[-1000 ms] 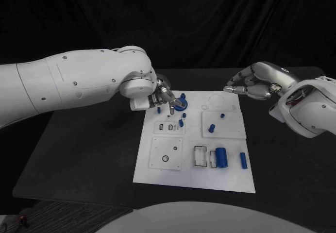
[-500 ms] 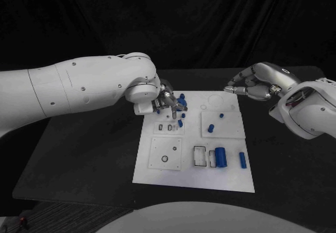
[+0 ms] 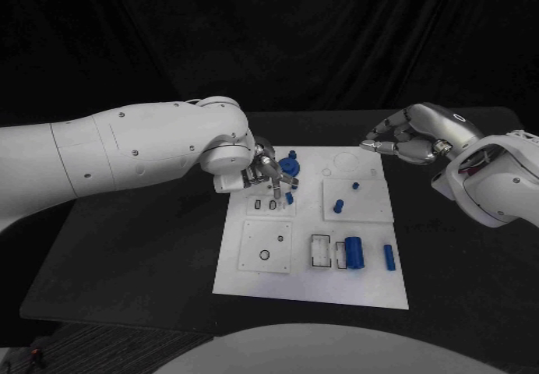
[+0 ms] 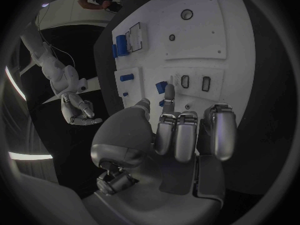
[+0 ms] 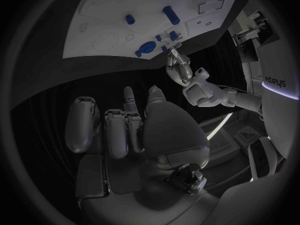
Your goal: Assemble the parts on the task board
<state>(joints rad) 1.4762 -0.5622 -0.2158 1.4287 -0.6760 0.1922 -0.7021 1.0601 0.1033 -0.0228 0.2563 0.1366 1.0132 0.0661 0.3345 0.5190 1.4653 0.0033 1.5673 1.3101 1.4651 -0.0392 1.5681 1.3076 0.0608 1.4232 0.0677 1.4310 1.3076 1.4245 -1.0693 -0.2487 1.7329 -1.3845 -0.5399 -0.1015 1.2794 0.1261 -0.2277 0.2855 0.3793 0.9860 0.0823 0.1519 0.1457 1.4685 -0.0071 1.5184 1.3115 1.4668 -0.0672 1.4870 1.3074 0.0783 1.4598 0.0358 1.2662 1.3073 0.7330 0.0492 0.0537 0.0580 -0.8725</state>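
The white task board (image 3: 325,287) lies mid-table. My left hand (image 3: 267,173) hovers over its far left corner, fingers (image 4: 177,135) stretched down toward the board with nothing between them. A round blue part (image 3: 291,166) stands just right of that hand, and a short blue peg (image 3: 289,198) (image 4: 161,87) stands below the fingertips beside two small slots (image 3: 265,204). My right hand (image 3: 406,139) hangs off the board's far right corner, thumb and finger pressed together with nothing between them.
Other blue parts on the board: two pegs (image 3: 355,185) (image 3: 339,206) on the right plate, a thick cylinder (image 3: 356,252) next to a framed pocket, and a thin rod (image 3: 389,257). A square plate with a ring hole (image 3: 266,246) sits near left.
My left hand has shifted slightly toward me, from the round blue part to above the slotted plate. The right hand has stayed put.
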